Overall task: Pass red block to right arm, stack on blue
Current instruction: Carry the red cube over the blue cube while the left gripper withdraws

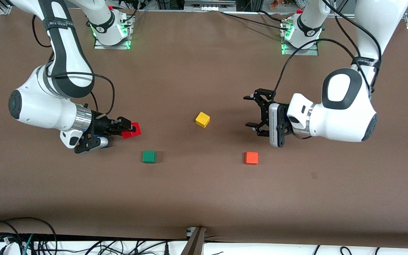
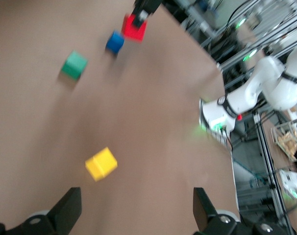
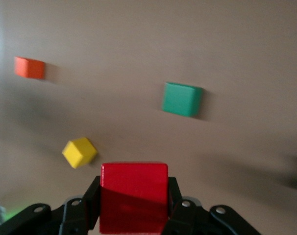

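Observation:
The red block (image 1: 133,129) is clamped between the fingers of my right gripper (image 1: 128,129), which is shut on it well above the table toward the right arm's end. The right wrist view shows the red block (image 3: 134,196) filling the gap between the black fingers (image 3: 175,196). In the left wrist view the blue cube (image 2: 114,42) sits on the table lower than the held red block (image 2: 134,27). My left gripper (image 1: 247,111) hangs open and empty over the table, toward the left arm's end from the yellow cube; its fingertips (image 2: 70,208) stand wide apart.
A yellow cube (image 1: 202,119) lies mid-table. A green cube (image 1: 149,156) and an orange cube (image 1: 251,158) lie nearer to the front camera. Both arm bases (image 1: 112,33) stand along the table edge farthest from the camera.

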